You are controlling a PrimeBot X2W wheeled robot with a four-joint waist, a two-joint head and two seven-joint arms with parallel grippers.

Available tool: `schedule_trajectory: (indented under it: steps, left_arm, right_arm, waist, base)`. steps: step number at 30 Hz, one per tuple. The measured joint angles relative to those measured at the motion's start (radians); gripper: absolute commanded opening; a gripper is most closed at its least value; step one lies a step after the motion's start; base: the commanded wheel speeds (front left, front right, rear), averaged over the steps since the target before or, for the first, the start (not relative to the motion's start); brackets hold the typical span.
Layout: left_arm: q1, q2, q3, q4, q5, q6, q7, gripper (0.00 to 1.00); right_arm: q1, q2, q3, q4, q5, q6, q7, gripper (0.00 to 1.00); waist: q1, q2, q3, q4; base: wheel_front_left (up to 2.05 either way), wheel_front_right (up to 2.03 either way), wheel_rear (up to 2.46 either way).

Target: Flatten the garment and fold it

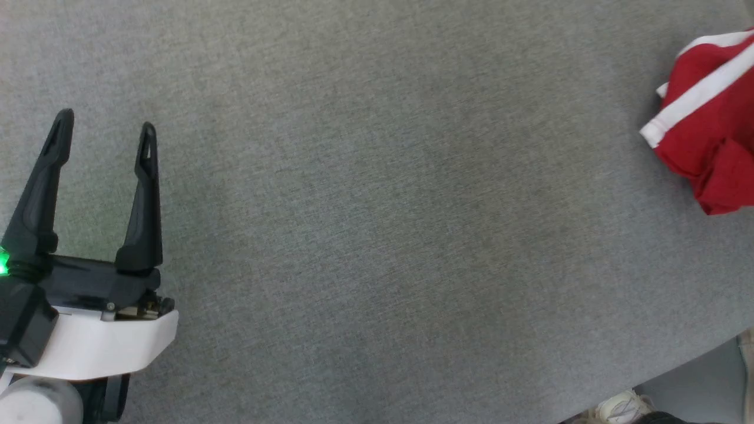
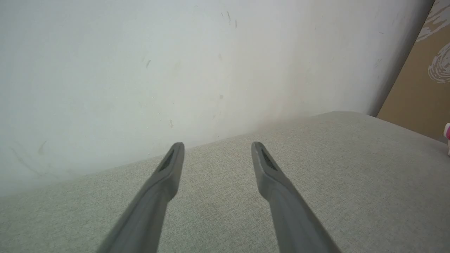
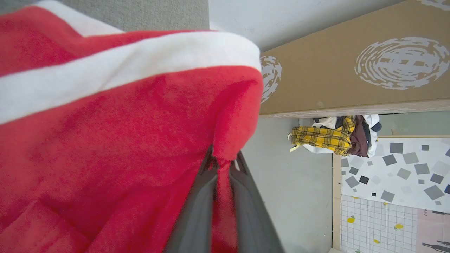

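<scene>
Listing one garment (image 1: 707, 118), red with white stripe and trim: it lay bunched at the far right edge of the head view, on a grey fabric surface (image 1: 377, 235), partly cut off by the frame. Condition: crumpled, not flattened, no fold made.

Right gripper (image 3: 225, 161): jaws clenched on a pinch of the red cloth, which rose from between the two dark fingers and draped across the wrist view. A white band ran over the top of the drape.

Left gripper (image 1: 106, 121): jaws released, nothing between them, held over bare surface at the lower left of the head view, pointing toward a pale wall (image 2: 140, 70).

Relation governing the next move: the garment lay well apart from the left jaws, off to their right across the open surface. The right arm was the nearer, already in contact. No long axis could be read from the bundle; the white stripe ran on a slant in the head view. Judgement: spreading would likely need the left arm brought across to take a second edge.

Sundries: cardboard panel (image 3: 351, 70), heap of clothes (image 3: 334, 138), a shoe (image 1: 621, 407).
</scene>
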State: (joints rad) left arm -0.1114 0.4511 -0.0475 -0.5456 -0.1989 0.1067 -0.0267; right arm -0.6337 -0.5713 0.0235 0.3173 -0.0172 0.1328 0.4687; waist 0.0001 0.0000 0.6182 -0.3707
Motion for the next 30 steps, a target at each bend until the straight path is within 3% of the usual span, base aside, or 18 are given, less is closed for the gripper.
schedule_trajectory:
  steps: [2,3,4,5,18,30]
  left_arm:
    - [0.0,0.0,0.002,-0.005,0.0,0.0,0.0,1.0]
    - [0.0,0.0,0.002,-0.008,0.0,0.0,-0.001,1.0]
    - [-0.001,-0.001,0.003,-0.012,0.0,0.001,-0.003,1.0]
    - [-0.002,0.0,0.003,-0.014,0.0,0.001,-0.007,1.0]
    - [-0.015,-0.002,0.012,-0.009,0.015,0.015,-0.063,1.0]
    - [-0.005,-0.066,-0.006,0.094,-0.007,0.041,-0.158,1.0]
  right_arm:
    - [0.0,0.009,-0.019,0.019,-0.011,0.0,-0.004,0.44]
    - [0.0,0.015,-0.025,0.026,-0.015,0.0,-0.008,0.53]
    - [0.0,0.022,-0.029,0.031,-0.021,0.0,-0.013,0.81]
    - [-0.001,0.03,-0.034,0.039,-0.026,0.0,-0.015,1.0]
    - [-0.021,0.071,-0.069,0.078,-0.07,0.0,-0.05,1.0]
    - [0.01,0.089,-0.15,0.064,-0.089,0.0,-0.111,1.0]
  waist:
    - [0.0,0.0,0.011,0.002]
    - [0.0,0.0,0.016,0.003]
    - [0.0,0.0,0.02,0.004]
    - [0.0,0.0,0.023,0.004]
    - [-0.0001,0.0,0.019,0.001]
    - [-0.0002,0.0,-0.075,0.028]
  base:
    - [0.0,0.0,0.0]
    - [0.0,0.0,0.0]
    - [0.0,0.0,0.0]
    - [0.0,0.0,0.0]
    - [0.0,0.0,0.0]
    - [0.0,0.0,0.0]
